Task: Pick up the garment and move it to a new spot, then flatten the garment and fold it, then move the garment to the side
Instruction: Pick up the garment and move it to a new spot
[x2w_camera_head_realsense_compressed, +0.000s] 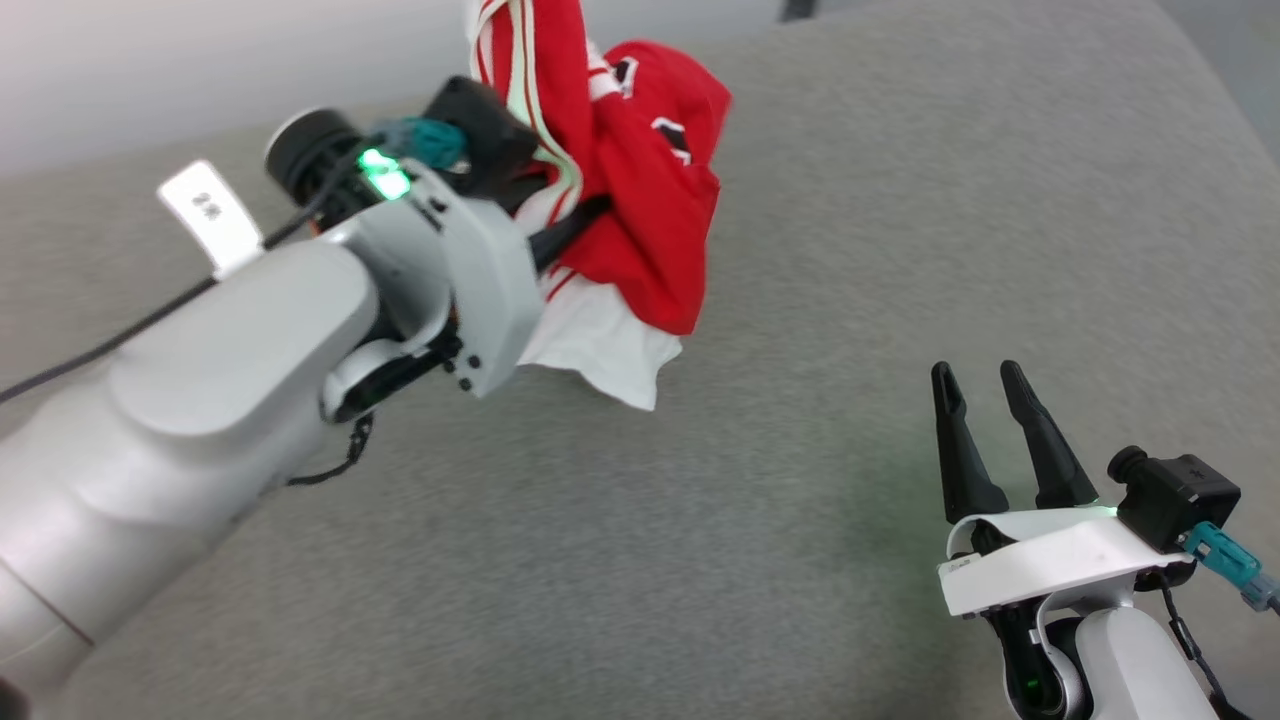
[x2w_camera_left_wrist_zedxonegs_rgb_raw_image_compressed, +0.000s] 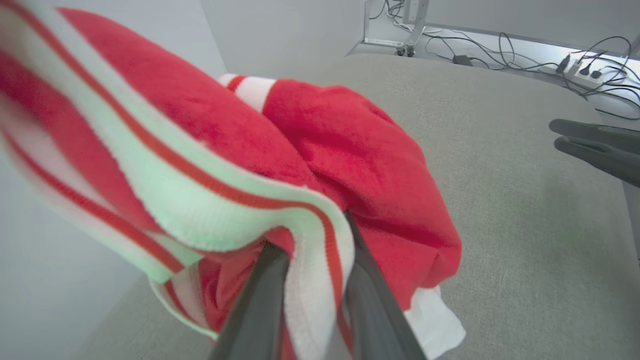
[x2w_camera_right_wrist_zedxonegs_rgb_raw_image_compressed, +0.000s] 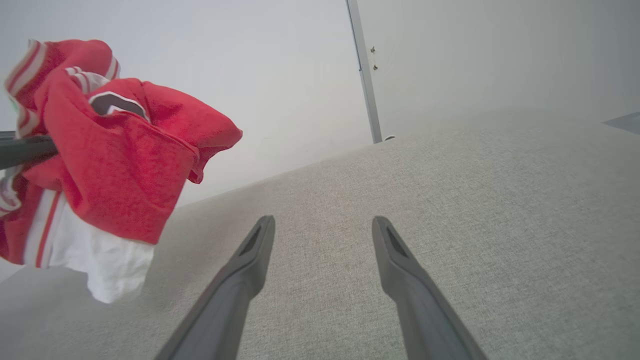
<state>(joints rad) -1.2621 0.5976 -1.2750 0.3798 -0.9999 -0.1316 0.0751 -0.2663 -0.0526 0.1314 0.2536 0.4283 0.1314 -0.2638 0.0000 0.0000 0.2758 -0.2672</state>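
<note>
The garment (x2w_camera_head_realsense_compressed: 640, 180) is a bunched red shirt with white parts and red-and-white striped trim, lifted over the grey surface (x2w_camera_head_realsense_compressed: 800, 520). My left gripper (x2w_camera_head_realsense_compressed: 580, 215) is shut on it at the upper left, fingertips buried in the cloth. In the left wrist view the two dark fingers (x2w_camera_left_wrist_zedxonegs_rgb_raw_image_compressed: 260, 300) pinch a striped edge of the garment (x2w_camera_left_wrist_zedxonegs_rgb_raw_image_compressed: 360, 150). The right wrist view shows the garment (x2w_camera_right_wrist_zedxonegs_rgb_raw_image_compressed: 115, 165) hanging at the left, its white end low and near the surface. My right gripper (x2w_camera_head_realsense_compressed: 975, 375) stands open at the lower right, apart from the cloth, nothing between its fingers (x2w_camera_right_wrist_zedxonegs_rgb_raw_image_compressed: 250, 260).
The grey padded surface (x2w_camera_right_wrist_zedxonegs_rgb_raw_image_compressed: 450, 200) spreads wide to the right of the garment. Beyond its far edge lie cables and a power strip (x2w_camera_left_wrist_zedxonegs_rgb_raw_image_compressed: 575, 65). A pale wall with a metal post (x2w_camera_right_wrist_zedxonegs_rgb_raw_image_compressed: 362, 75) stands behind. The right gripper (x2w_camera_left_wrist_zedxonegs_rgb_raw_image_compressed: 555, 135) shows at the left wrist view's right edge.
</note>
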